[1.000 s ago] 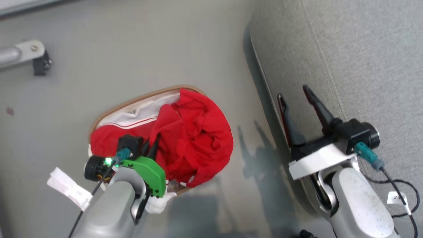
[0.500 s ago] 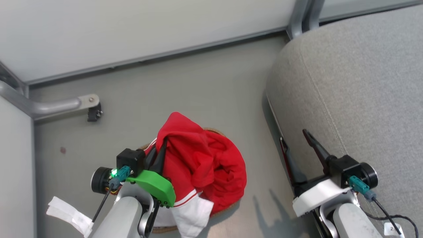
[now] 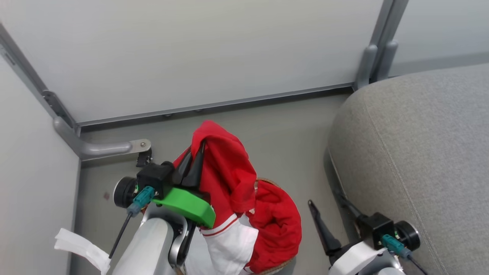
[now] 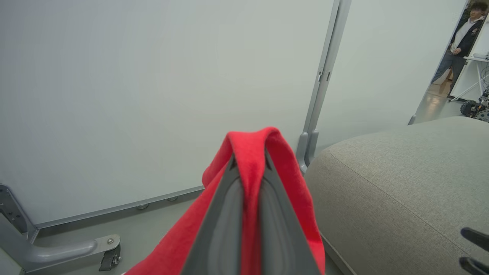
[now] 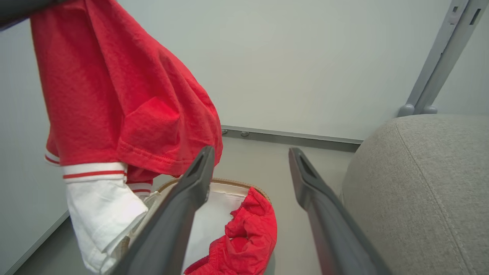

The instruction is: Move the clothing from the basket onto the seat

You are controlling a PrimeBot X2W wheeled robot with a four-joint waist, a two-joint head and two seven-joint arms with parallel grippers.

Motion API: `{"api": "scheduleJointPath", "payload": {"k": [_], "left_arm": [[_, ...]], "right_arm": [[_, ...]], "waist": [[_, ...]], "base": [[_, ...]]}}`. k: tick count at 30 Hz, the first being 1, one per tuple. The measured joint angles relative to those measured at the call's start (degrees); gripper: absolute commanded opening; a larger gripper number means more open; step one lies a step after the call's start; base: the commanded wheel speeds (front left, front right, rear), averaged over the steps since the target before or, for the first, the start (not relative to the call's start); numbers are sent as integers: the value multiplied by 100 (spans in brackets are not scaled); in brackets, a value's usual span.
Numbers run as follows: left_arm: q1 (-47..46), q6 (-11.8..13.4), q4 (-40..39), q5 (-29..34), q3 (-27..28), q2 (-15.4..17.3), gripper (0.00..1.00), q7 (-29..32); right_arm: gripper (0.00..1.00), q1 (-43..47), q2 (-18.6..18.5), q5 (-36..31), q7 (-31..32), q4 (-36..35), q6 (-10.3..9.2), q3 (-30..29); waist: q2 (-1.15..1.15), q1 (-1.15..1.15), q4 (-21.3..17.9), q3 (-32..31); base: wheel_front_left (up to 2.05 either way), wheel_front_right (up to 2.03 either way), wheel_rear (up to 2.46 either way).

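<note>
My left claw (image 3: 195, 151) is clamped on the red clothing (image 3: 229, 172), held above the basket (image 3: 267, 180). My right claw (image 5: 250, 151) is apart at 4 o'clock. The seat (image 3: 420, 152) is at 3 o'clock.

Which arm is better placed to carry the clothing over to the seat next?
Right. The left gripper is shut on the clothing, which hangs partly out of the basket. The right gripper is open and empty beside the seat.
</note>
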Motion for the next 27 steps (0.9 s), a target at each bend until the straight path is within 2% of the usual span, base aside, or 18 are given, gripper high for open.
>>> {"api": "scheduleJointPath", "payload": {"k": [7, 17, 27], "left_arm": [[-187, -26, -142, -29, -145, -33, 0, -1], [-362, -46, -240, -255, -538, -40, 0, -1], [-513, -46, -281, -491, -1071, -40, 0, -1]], "right_arm": [[100, -190, 1, 264, 0, 197, 1, 800], [100, -1543, 4, 649, -1, 632, 1, 1931], [100, -2262, 0, 641, -8, 1750, 1, 2270]], "waist": [[0, 0, 264, -99], [0, 0, 529, 11], [0, 0, 799, 107]], "base": [[0, 0, 0], [0, 0, 0], [0, 0, 0]]}}
